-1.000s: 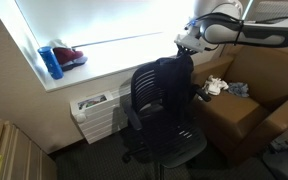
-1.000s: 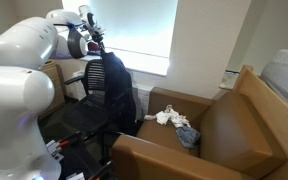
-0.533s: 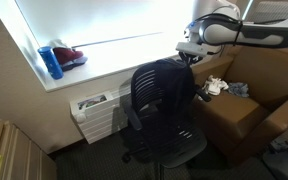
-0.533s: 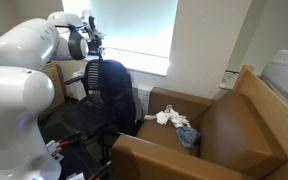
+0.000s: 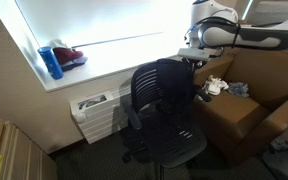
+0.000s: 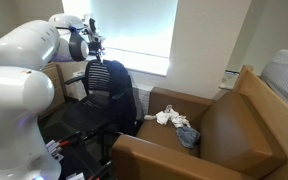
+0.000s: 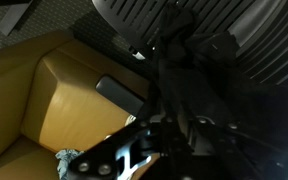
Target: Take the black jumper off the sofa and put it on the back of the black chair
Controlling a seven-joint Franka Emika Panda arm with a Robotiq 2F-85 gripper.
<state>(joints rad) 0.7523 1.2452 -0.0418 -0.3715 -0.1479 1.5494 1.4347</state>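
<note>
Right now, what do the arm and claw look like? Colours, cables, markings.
The arm has glossy white rounded shells with dark bands at the joints. In an exterior view its nearer links look big and bulbous. The claw is black and compact, on a dark wrist section. Markings and cables are too small to tell.

Bright window (image 5: pixel 94 25) above a white sill (image 5: pixel 109 62) carrying a blue bottle (image 5: pixel 50 62), with a white radiator (image 5: pixel 96 108) below. Beige wall (image 6: pixel 209 40), dark floor (image 5: pixel 89 162); wooden unit (image 5: pixel 14 150) at lower corner.
</note>
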